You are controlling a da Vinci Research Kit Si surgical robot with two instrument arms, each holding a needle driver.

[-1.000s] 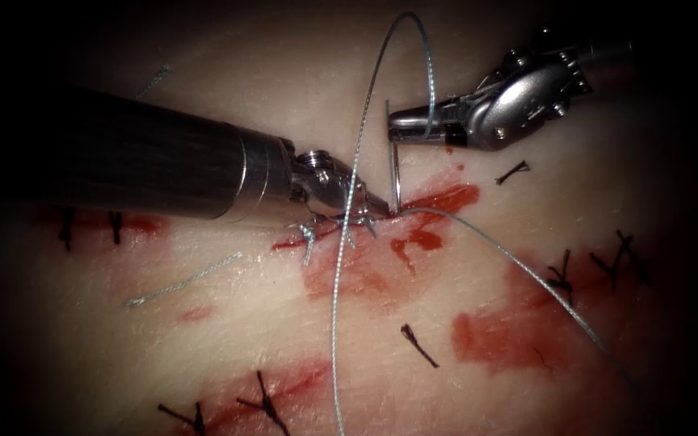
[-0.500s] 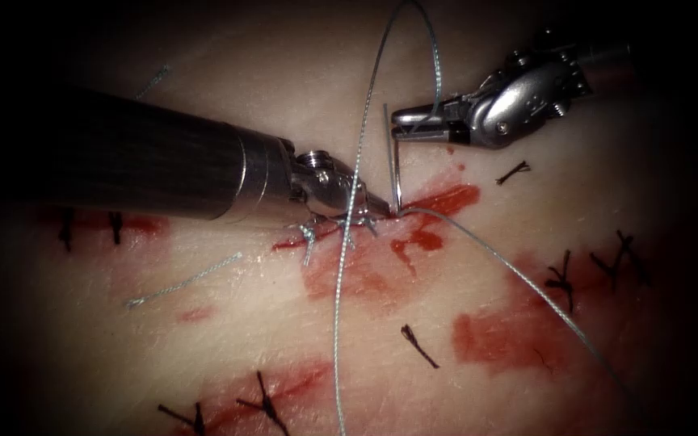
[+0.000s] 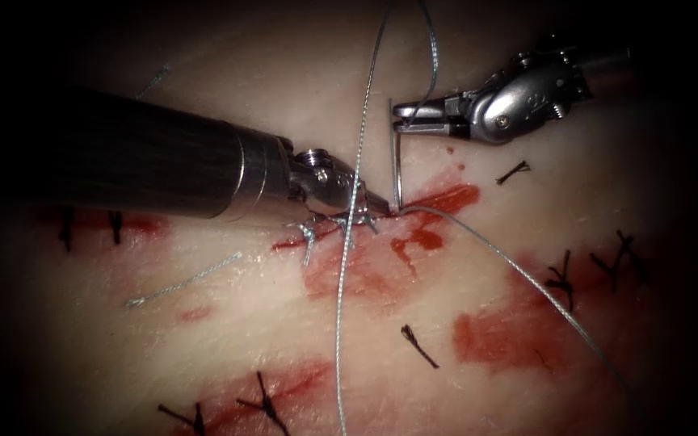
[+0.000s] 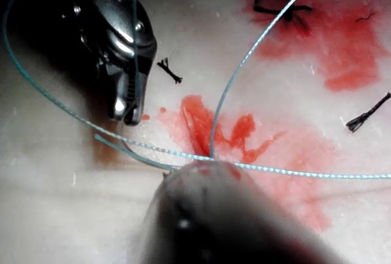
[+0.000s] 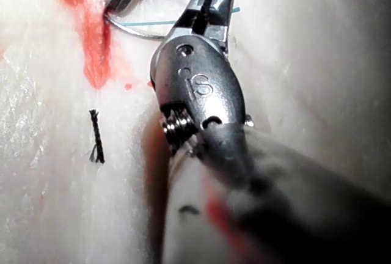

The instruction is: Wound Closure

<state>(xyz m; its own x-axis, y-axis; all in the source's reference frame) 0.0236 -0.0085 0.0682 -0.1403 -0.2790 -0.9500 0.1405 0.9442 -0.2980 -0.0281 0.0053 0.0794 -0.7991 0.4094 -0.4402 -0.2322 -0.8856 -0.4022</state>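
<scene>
Short black stitches (image 3: 66, 228) cross a faint red streak at the far left of the tissue (image 3: 478, 404), and more black stitches (image 3: 264, 401) sit over a red smear along the near edge. A third group of black stitches (image 3: 563, 278) lies to the right beside a broad patch of red fluid (image 3: 494, 335). One loose black thread scrap (image 3: 419, 345) lies near the middle, and a smaller black scrap (image 3: 513, 171) lies farther off to the right. A pale cut end of thread (image 3: 183, 280) lies on the left, and another pale end (image 3: 153, 81) lies far left.
</scene>
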